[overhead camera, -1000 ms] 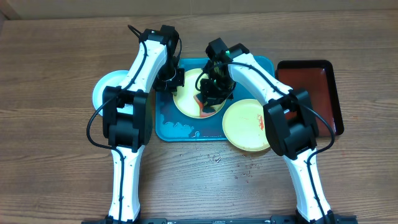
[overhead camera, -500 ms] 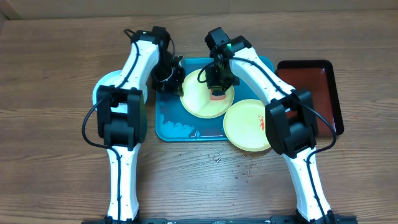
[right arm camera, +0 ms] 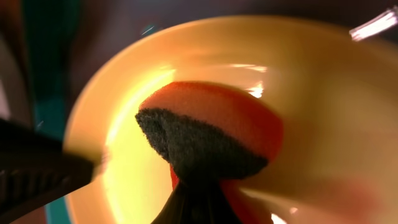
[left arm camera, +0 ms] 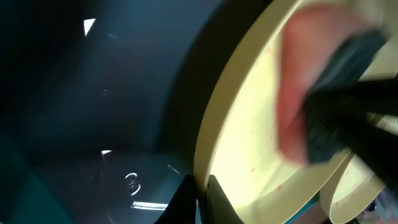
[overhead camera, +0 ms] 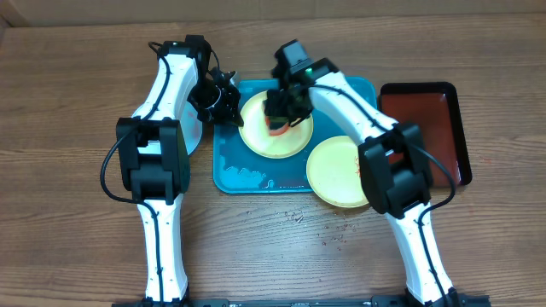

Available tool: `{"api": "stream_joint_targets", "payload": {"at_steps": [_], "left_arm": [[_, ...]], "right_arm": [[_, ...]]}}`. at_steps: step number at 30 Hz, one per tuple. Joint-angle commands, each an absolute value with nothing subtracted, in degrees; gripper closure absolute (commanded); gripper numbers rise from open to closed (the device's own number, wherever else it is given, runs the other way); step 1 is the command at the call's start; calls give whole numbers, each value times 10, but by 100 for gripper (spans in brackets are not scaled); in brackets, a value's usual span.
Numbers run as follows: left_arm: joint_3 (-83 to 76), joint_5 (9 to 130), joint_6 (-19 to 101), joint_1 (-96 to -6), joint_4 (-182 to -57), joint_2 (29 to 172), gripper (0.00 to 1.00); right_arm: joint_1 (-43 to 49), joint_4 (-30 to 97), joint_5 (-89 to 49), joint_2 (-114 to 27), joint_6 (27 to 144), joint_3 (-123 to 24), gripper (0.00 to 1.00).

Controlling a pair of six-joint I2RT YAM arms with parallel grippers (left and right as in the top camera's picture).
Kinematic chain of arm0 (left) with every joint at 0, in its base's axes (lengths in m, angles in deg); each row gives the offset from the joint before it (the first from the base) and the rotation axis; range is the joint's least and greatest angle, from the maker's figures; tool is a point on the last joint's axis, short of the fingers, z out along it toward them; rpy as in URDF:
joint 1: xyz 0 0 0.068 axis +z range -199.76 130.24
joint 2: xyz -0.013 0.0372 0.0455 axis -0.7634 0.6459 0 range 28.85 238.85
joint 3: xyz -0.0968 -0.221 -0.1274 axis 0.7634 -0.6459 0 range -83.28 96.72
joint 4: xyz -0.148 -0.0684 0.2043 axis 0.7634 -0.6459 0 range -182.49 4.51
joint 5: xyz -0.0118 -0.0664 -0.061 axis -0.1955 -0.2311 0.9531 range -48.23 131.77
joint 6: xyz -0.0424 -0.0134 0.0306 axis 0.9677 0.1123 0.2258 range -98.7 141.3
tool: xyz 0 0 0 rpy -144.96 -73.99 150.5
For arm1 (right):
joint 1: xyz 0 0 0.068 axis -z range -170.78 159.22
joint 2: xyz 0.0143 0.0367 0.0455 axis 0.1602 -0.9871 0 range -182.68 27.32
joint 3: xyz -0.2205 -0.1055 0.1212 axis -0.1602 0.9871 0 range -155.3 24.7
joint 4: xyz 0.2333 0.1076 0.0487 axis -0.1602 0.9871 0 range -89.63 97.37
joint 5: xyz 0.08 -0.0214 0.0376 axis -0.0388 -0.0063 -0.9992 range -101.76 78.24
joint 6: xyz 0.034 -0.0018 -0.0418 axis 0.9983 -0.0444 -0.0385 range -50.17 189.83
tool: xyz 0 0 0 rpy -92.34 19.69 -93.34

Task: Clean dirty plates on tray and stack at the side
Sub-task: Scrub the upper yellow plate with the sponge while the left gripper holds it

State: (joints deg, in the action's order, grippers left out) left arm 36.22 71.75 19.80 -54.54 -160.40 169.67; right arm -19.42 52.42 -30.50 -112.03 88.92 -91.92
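Over the wooden worktop point(overhead camera: 77, 239), my left fingers point(left arm camera: 179, 208) pinch the rim of a plate point(overhead camera: 264, 141); right fingers point(right arm camera: 186, 208) clamp a sponge point(right arm camera: 205, 143).

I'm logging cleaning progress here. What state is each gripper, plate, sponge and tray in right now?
left gripper: shut on the rim of the held plate
right gripper: shut on the sponge
sponge: pressed against the held plate
held plate: on the blue tray, faint red specks
second yellow-green plate: red-smeared, overhanging the tray's corner
whitish plate: left of the tray, mostly hidden
blue tray: wet, sudsy patches
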Motion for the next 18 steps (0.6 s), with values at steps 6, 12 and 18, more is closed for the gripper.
{"api": "stream_joint_targets", "payload": {"at_steps": [6,12,18], "left_arm": [[363,776,197,-557,-1596,1701,96],[363,775,211,-546,-1591,1701,96],[363,772,211,-535,-1591,1701,96]], "right_arm": [[-258,589,-354,-1130,873,-908,96],[-227,657,-322,-1130,843,-909,96],[-171,680,-257,-1130,829,-909,96]]}}
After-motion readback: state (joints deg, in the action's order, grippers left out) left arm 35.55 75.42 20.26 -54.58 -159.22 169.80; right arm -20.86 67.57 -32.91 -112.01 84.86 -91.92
